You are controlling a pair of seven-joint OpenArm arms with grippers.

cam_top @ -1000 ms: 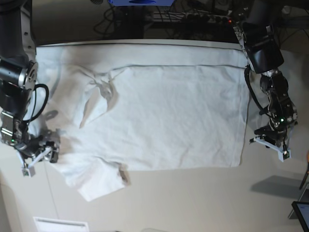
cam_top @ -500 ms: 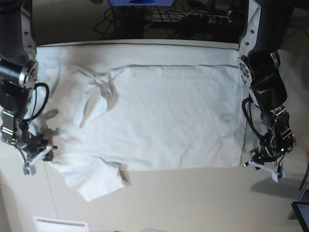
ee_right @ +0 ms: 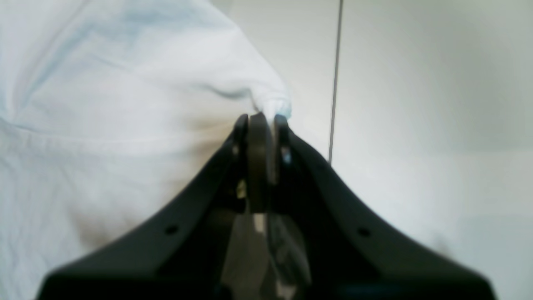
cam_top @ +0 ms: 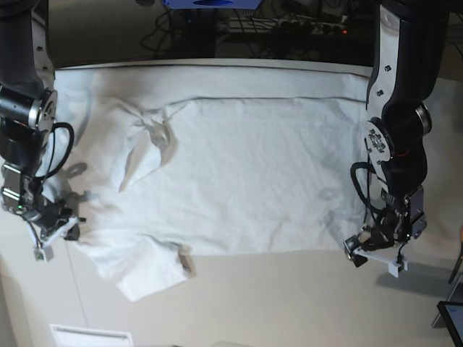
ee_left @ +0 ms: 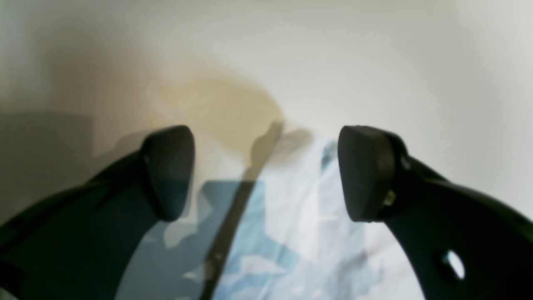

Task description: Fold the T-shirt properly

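Folding not begun: I see T-shirt (cam_top: 239, 166) flat on bench (cam_top: 289, 296); right tool (ee_right: 261, 121) pinches its edge, left tool (ee_left: 266, 171) gapes, ungrasped.

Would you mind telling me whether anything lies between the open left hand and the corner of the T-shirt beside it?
Nothing visible does. The left hand is open right at the T-shirt's hem corner, with bare tabletop beyond it; in the left wrist view the cloth lies between its fingers.

A robotics lab bench: off-white tabletop (cam_top: 289, 303), tangled cables (cam_top: 173, 32) and power strip (cam_top: 311, 25) behind
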